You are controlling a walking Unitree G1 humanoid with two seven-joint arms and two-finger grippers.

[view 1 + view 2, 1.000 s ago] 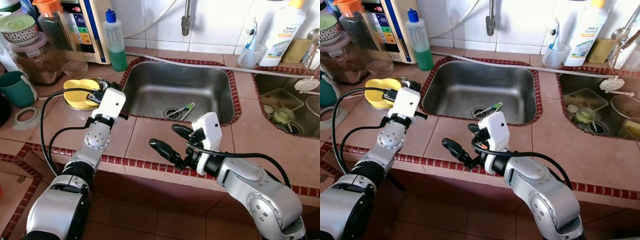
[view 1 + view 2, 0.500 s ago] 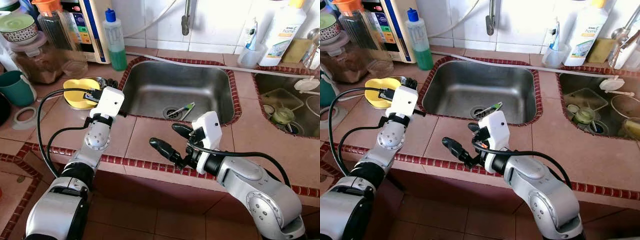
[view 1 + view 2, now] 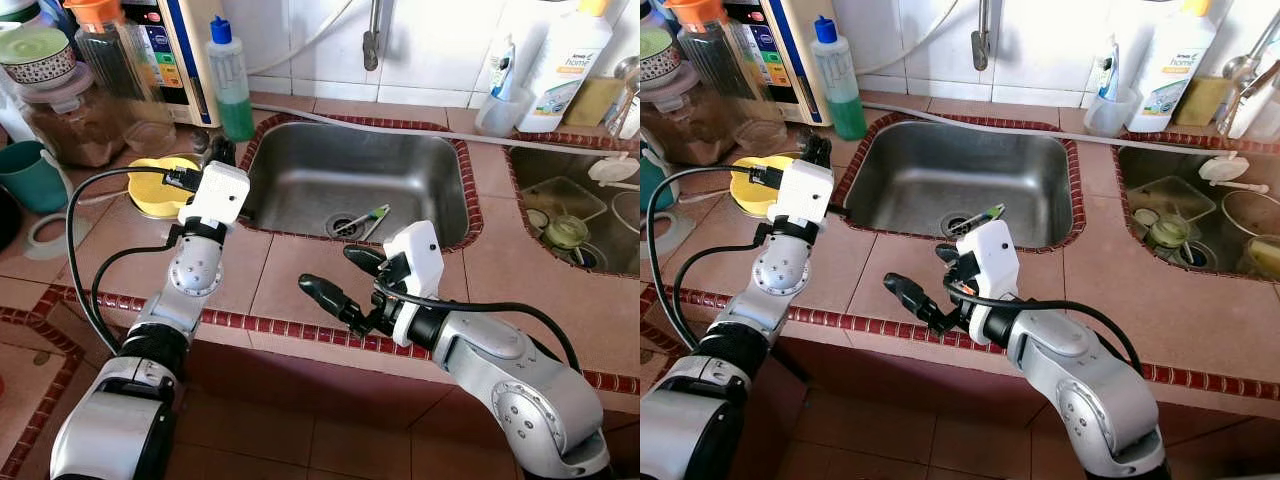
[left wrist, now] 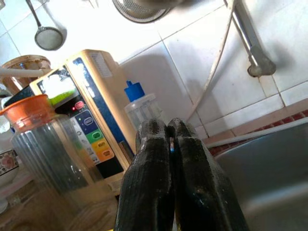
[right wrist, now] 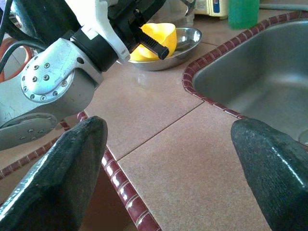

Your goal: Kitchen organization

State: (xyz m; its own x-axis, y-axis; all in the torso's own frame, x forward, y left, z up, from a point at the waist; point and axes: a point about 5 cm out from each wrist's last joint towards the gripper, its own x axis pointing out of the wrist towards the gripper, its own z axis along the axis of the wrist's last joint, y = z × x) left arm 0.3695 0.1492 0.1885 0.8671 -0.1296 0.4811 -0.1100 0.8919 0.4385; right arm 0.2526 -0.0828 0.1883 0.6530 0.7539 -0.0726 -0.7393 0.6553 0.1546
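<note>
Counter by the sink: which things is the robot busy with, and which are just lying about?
Likely the job: yellow bowl, green bottle, with the shut left jaws near them; right jaws open.
Lying about: brush in sink, teal mug, white bottle.

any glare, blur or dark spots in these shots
Left eye view: evenly lit and sharp, with soft sheen on the steel sink. Left wrist view: white wall tiles washed out, the close left gripper soft. Right wrist view: near fingertips blurred, the yellow bowl fairly clear.
</note>
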